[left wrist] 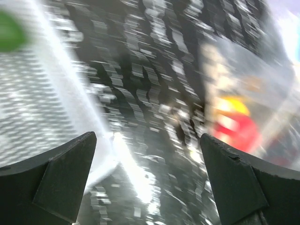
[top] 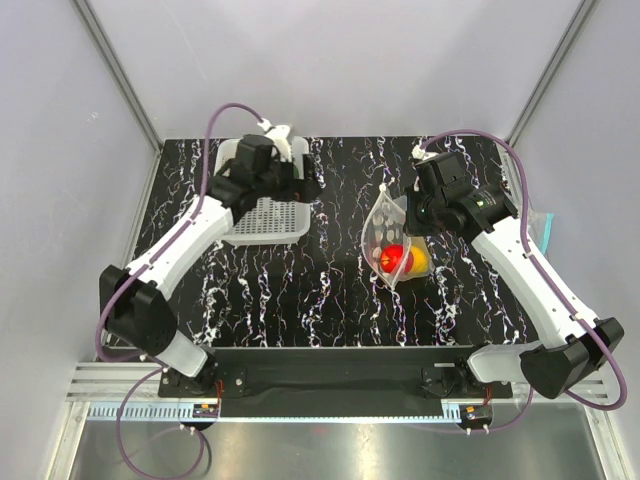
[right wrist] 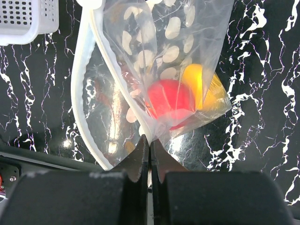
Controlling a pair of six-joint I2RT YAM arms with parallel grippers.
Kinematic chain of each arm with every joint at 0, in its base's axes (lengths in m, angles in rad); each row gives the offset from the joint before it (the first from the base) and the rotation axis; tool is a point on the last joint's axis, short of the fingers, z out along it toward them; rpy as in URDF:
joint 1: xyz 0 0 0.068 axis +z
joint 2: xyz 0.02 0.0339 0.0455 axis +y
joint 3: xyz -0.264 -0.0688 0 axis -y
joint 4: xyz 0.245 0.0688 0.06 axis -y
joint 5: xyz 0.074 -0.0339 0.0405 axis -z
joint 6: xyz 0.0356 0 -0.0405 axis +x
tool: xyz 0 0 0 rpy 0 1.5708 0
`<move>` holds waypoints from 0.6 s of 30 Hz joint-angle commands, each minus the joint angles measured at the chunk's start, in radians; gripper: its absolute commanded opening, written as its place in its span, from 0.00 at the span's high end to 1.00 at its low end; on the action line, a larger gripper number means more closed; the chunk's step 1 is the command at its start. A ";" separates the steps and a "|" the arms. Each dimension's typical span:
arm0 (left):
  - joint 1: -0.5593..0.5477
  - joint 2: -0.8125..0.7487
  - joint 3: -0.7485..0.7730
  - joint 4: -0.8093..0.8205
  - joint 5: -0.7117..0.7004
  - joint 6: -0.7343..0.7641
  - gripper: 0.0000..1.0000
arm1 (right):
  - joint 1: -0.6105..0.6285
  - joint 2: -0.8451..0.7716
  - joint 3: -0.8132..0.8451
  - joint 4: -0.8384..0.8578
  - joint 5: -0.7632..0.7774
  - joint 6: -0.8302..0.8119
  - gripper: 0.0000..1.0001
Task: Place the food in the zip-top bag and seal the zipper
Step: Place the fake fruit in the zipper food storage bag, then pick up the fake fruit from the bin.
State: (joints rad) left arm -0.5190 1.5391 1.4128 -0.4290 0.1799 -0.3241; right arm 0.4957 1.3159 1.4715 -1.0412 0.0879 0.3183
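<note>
The zip-top bag [top: 385,232], clear with white dots, hangs open over the table's middle right. A red fruit [top: 394,257] and a yellow fruit [top: 421,262] lie inside it, and both show in the right wrist view: red [right wrist: 168,97], yellow [right wrist: 201,84]. My right gripper [right wrist: 150,140] is shut on the bag's rim where the pale zipper [right wrist: 80,89] strip meets it; in the top view it [top: 408,215] is at the bag's upper right. My left gripper [left wrist: 147,137] is open and empty, above the table beside the basket; in the top view it [top: 300,185] is there too. A green fruit [left wrist: 9,30] shows blurred in the basket.
A white mesh basket [top: 268,228] stands at the back left, partly under my left arm; its corner shows in the right wrist view [right wrist: 28,21]. Another clear bag with a teal strip [top: 545,230] lies at the table's right edge. The left wrist view is motion-blurred.
</note>
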 commanded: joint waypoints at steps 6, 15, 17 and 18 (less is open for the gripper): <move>0.253 0.186 0.080 0.018 0.010 -0.068 0.01 | 0.006 -0.027 0.010 0.021 0.004 -0.013 1.00; 0.315 0.487 0.222 0.176 -0.063 -0.242 0.01 | 0.007 -0.024 -0.003 0.039 -0.022 -0.012 1.00; 0.315 0.535 0.279 0.164 -0.076 -0.253 0.01 | 0.006 -0.027 -0.013 0.044 -0.030 -0.013 1.00; 0.313 0.556 0.323 0.162 -0.079 -0.260 0.01 | 0.007 -0.027 -0.016 0.046 -0.033 -0.012 1.00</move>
State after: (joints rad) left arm -0.2001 2.0716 1.6077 -0.3435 0.1413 -0.5323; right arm 0.4957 1.3155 1.4647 -1.0336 0.0826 0.3176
